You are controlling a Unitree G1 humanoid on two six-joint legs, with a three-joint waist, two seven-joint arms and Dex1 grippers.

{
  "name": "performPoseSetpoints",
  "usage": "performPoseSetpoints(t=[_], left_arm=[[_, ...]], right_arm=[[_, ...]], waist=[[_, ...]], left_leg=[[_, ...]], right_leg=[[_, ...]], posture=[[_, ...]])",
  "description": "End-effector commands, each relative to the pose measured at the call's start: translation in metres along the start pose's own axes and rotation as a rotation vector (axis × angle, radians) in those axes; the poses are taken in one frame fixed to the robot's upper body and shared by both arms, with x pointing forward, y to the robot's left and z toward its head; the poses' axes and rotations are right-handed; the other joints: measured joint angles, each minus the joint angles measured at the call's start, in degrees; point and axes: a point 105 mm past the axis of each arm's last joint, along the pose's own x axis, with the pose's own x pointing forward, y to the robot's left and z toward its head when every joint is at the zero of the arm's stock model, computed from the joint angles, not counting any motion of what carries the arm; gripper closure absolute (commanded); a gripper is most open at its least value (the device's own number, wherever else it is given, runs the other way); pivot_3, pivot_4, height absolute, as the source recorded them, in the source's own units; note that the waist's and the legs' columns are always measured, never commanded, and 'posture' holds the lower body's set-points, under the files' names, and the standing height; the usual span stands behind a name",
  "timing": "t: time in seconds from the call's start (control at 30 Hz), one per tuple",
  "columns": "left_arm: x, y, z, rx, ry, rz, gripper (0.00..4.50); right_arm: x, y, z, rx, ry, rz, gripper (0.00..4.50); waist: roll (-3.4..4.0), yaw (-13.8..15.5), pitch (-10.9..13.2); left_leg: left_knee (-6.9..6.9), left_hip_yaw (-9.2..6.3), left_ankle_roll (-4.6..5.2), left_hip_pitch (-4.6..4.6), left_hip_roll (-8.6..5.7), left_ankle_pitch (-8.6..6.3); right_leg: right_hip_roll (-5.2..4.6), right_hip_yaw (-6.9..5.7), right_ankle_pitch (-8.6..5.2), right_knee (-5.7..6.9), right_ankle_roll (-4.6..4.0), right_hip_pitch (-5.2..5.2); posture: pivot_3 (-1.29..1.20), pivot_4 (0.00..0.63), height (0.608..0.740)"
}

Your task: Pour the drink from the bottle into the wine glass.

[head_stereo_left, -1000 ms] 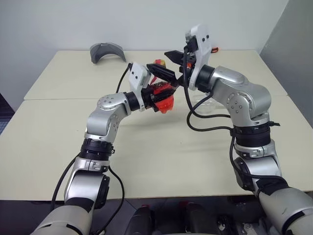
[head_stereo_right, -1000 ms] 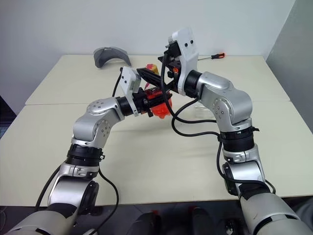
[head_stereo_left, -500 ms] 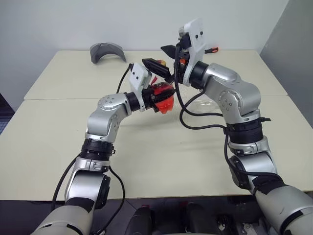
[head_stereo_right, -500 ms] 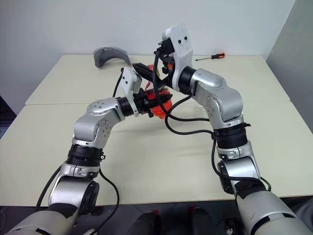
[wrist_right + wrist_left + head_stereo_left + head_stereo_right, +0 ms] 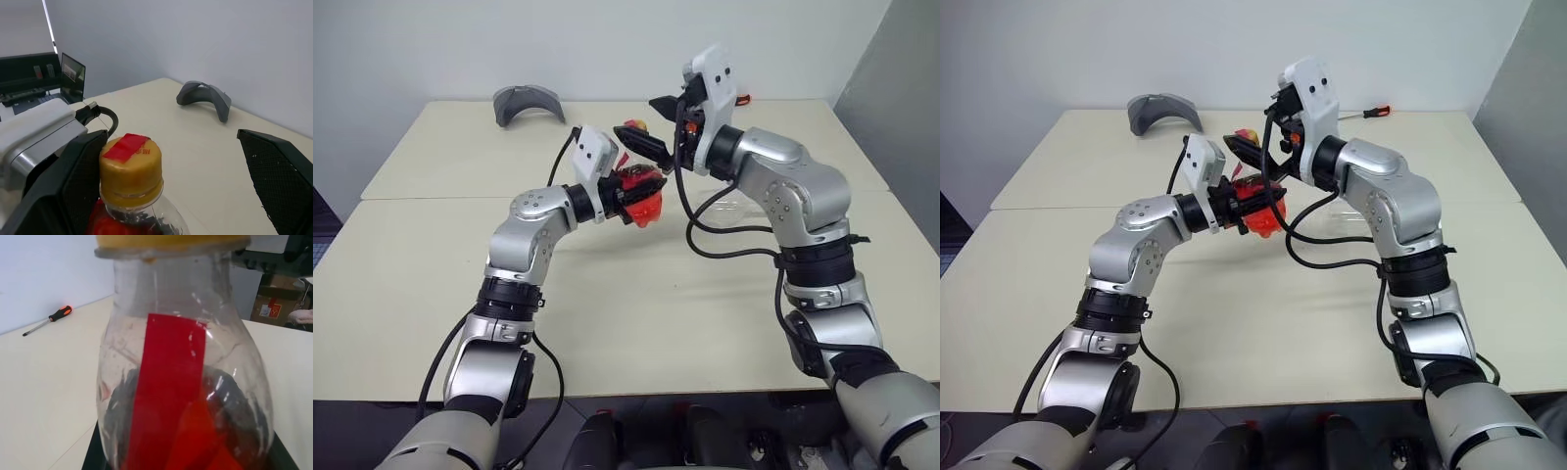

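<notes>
You hold the bottle (image 5: 640, 196) in the air above the bench (image 5: 431, 255), between the 2 arms, with the left gripper (image 5: 631, 188) pinching its round body. The right gripper (image 5: 161, 171) has its fingers (image 5: 281, 181) spread wide, 1 on each side of the yellow cap (image 5: 131, 166), and they do not touch it yet.

The step in hand seems to be taking off the cap. Bring the right fingers level with the cap, not lower on the neck, and centre them so both pads meet the cap together. Close firmly, then turn about the bottle's own axis. Keep the left grip steady, because the plastic body is soft and a hard squeeze could push the drink (image 5: 195, 431) out when the cap comes loose. Keep the bottle upright until the cap is off.

The glass (image 5: 729, 208) is hard to make out: it is clear, it lies on its side on the bench behind the right arm, and the arm and its cable cover most of it. You cannot judge its exact place from here, so check it before you tilt. The level of the drink is also unclear, since the left fingers and a red strip on the bottle hide part of it.
</notes>
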Motion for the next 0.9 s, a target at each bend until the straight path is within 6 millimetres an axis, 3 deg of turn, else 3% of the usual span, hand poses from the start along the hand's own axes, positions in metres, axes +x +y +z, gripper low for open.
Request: performPoseSetpoints(t=[0.03,0.6,0.73,0.9], left_arm=[[0.001,-0.001,0.024,0.060,-0.065,-0.013,3.23],[0.004,-0.001,0.024,0.059,-0.067,-0.024,3.23],[0.003,-0.001,0.024,0.060,-0.064,-0.024,3.23],[0.003,-0.001,0.024,0.060,-0.063,-0.024,3.23]], right_arm=[[-0.021,-0.017,0.010,-0.025,-0.018,-0.068,0.00],[-0.057,-0.040,-0.004,-0.028,0.068,-0.159,0.00],[-0.060,-0.023,-0.009,0.007,0.075,-0.055,0.00],[-0.058,0.004,-0.001,0.071,0.028,0.092,0.00]], waist=[[0.00,0.0,0.0],[0.00,0.0,0.0],[0.00,0.1,0.0],[0.00,0.0,0.0]], left_leg=[[0.00,0.00,0.00,0.00,0.00,0.00],[-0.01,0.01,0.01,-0.02,0.00,-0.01],[0.00,0.01,0.01,-0.02,0.00,-0.01],[0.00,0.01,0.02,-0.02,0.00,-0.01]], right_leg=[[0.00,0.00,0.00,0.00,0.00,0.00],[0.00,0.00,0.00,0.00,0.00,0.01],[-0.01,-0.01,0.00,-0.02,0.00,0.03],[0.00,0.00,0.00,-0.01,0.00,0.02]], posture=[[0.00,0.150,0.740],[0.00,0.150,0.740],[0.00,0.150,0.740],[0.00,0.150,0.740]])
